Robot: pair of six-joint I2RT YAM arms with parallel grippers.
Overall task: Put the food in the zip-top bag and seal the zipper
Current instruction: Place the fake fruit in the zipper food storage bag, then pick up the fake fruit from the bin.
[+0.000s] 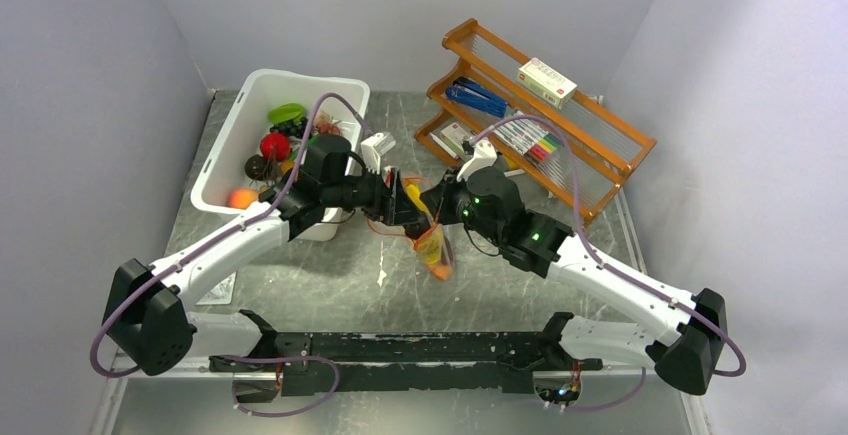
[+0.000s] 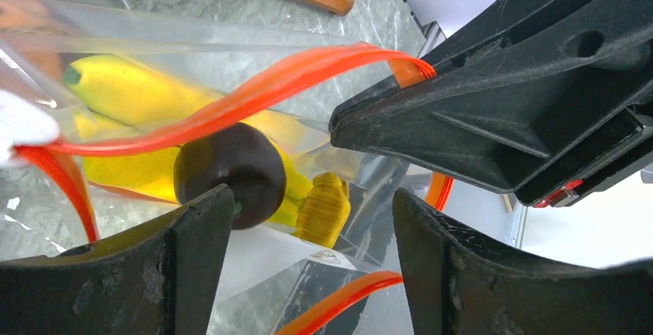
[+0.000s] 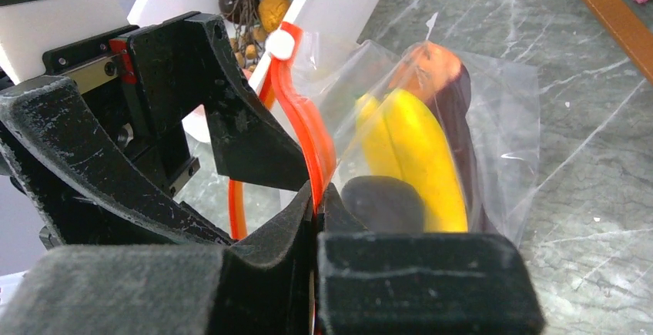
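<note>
The zip-top bag [image 1: 432, 247] hangs between both grippers above the table. My right gripper [image 3: 317, 196] is shut on the orange-red zipper [image 3: 304, 123] at one side of the mouth; the white slider tab [image 3: 281, 45] sits at the far end. Inside lie a yellow banana bunch [image 3: 416, 154], an orange-rimmed dark slab [image 3: 450, 81] and a dark round fruit [image 3: 383, 204]. My left gripper [image 2: 312, 200] stands open at the bag's mouth. The dark fruit [image 2: 231, 169] rests against the yellow food, under the zipper [image 2: 254, 88]. More food [image 1: 262, 155] stays in the bin.
A white bin [image 1: 300, 77] stands at the back left, just behind the left arm. A wooden rack [image 1: 585, 160] with pens and a box stands at the back right. Side walls close in the table on both sides.
</note>
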